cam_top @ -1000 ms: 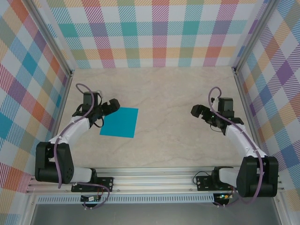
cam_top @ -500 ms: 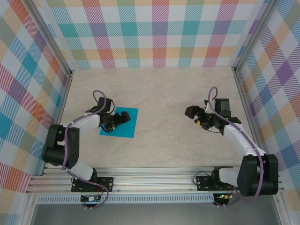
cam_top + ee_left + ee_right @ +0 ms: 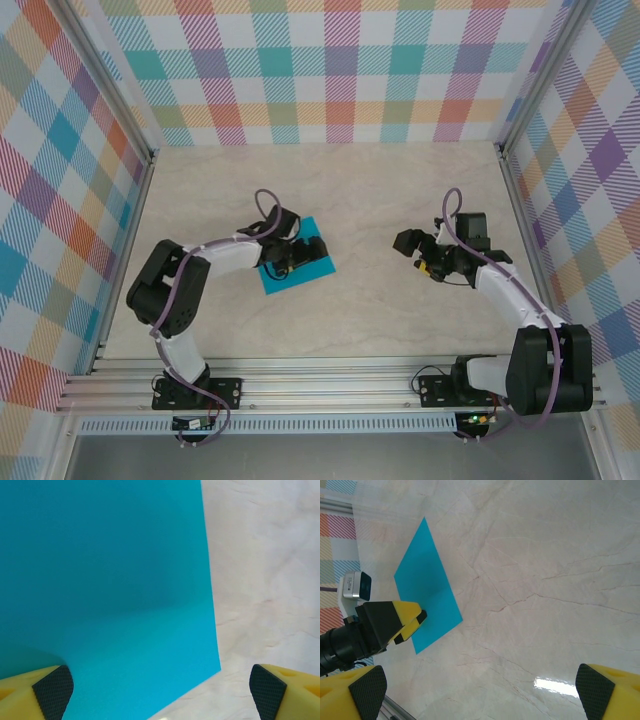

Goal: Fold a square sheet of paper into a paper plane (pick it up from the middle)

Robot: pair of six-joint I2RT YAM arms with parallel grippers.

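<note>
The square sheet of paper [image 3: 110, 580] lies flat on the table [image 3: 260, 555], one left gripper [image 3: 160, 695] jaw over it, the other beyond its edge, well ahead of the right gripper [image 3: 480, 687] jaws.

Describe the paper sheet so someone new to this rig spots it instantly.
Start at the pale marble-look table walled by pastel plaid panels. Left of its centre, beneath the open left claw, lies the square sheet of paper, flat and turned at an angle. It is the one solid teal patch on the tabletop, plain and uncreased beside the black-and-white arms.
</note>
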